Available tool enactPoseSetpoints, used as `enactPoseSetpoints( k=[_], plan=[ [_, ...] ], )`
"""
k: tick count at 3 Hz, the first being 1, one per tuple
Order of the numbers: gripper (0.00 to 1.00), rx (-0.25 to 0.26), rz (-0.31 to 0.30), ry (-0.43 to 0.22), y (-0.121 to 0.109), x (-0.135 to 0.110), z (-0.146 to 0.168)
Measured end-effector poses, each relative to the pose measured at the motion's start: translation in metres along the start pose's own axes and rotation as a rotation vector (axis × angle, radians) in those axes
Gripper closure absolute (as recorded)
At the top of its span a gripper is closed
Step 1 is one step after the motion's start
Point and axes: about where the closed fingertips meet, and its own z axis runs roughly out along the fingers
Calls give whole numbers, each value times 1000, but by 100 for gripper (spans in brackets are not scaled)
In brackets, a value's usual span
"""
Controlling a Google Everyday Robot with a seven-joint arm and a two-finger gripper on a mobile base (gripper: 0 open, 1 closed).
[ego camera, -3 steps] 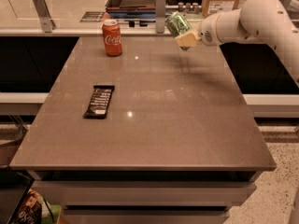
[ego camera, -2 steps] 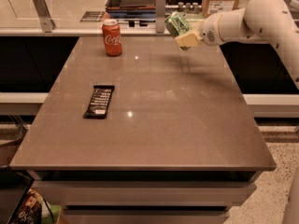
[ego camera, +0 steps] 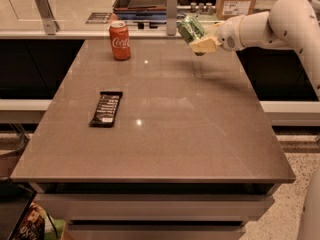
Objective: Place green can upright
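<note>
Well off to the gripper's left as seen here, and nearer the camera, a flat black wrapped snack bar (ego camera: pixel 106 109) lay on the brown rectangular desk (ego camera: pixel 200 134). Closer to the gripper's left, by the far edge, a red Coca-Cola can (ego camera: pixel 120 40) stood upright. And there was the cream two-finger gripper (ego camera: pixel 199 38), up over the desk's far right part, clamped on the green metal soda can (ego camera: pixel 188 28), which hung tilted, clear of the surface. The white arm (ego camera: pixel 280 19) reached in from the right.
</note>
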Motion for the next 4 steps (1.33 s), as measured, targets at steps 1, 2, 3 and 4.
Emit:
enactPoseSetpoints(
  k=[1,2,3,4],
  plan=[
    [100,-33,3,-8,5,14,3],
    [100,-54,4,-13,9,21,6],
    [100,-72,-3,-36,8,29,13],
    [100,-79,-18,-80,4,33,18]
  ],
)
